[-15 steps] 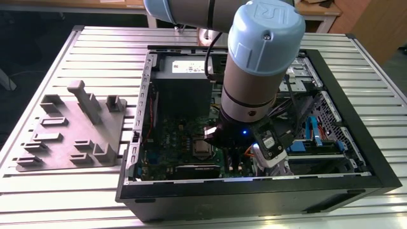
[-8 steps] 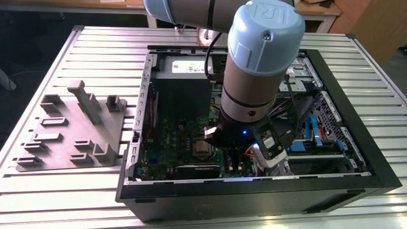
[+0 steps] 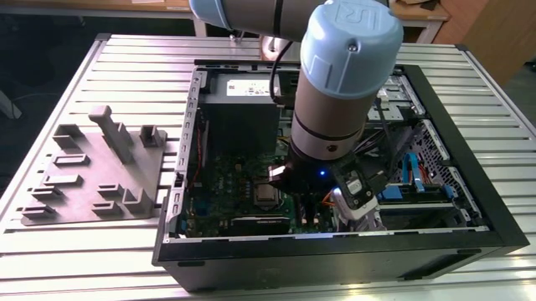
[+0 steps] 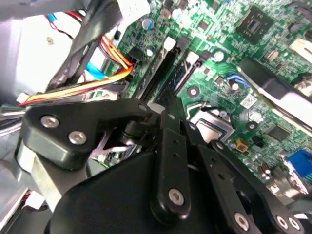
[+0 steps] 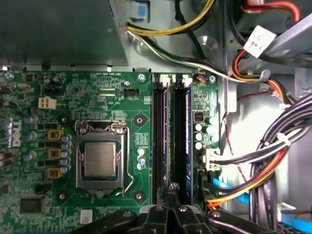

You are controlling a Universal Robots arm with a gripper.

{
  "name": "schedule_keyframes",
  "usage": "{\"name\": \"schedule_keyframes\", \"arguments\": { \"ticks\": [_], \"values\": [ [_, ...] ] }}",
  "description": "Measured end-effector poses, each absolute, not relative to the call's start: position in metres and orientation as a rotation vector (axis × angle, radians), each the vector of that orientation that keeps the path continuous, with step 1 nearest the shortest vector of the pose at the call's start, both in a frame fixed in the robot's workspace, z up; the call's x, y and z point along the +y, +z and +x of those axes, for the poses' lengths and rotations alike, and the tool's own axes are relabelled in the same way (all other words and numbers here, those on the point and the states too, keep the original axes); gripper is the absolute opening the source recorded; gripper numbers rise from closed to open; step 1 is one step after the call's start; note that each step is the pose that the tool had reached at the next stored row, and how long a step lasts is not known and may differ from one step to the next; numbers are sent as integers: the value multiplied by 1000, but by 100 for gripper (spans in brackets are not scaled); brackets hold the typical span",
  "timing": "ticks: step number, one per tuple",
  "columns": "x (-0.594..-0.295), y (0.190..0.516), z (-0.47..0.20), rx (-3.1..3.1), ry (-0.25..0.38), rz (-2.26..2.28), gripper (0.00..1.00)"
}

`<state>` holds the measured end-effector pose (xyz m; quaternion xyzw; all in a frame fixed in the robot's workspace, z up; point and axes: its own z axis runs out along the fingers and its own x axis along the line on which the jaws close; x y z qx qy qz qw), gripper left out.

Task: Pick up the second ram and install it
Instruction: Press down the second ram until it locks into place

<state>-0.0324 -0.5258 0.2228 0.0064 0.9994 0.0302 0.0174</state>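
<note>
Green motherboard (image 5: 97,92) lies flat in the open computer case (image 3: 335,257); the case rests on a ribbed metal table (image 3: 125,56); in the exterior view a grey holder tray (image 3: 84,188) sits on that table at nine o'clock from the case, just beside its wall; my arm (image 3: 343,75) comes down from twelve o'clock into the case, ending low at about five o'clock of the board's visible part; in the first wrist view my claw (image 5: 170,187) hangs just above the board with its tips drawn together to one narrow point, clenched, and I see nothing between them; that point sits over the strip of board between two long black memory slots that run side by side; the second ram (image 5: 181,136) stands edge-on in the slot on the side away from the processor socket (image 5: 100,158), showing as a thin dark strip with a bluish sheen, near my tips; whether they touch it I cannot tell; the neighbouring slot (image 5: 160,136) looks dark along its length, and whether it holds a strip I cannot tell; the silver socket lies near the slots with its lever down; a grey power supply (image 5: 58,29) borders the board's far edge; bundled cables (image 5: 253,165), yellow, orange, red, black and blue, crowd the case beyond the ram's slot; in the second wrist view my black linkages fill the foreground.
</note>
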Motion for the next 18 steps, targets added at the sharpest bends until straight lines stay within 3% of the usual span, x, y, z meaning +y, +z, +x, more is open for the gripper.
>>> {"name": "schedule_keyframes", "arguments": {
  "ticks": [10,18],
  "values": [
    [-526,249,-32,3106,83,20,10],
    [-526,250,-32,3106,82,20,10]
  ]
}}
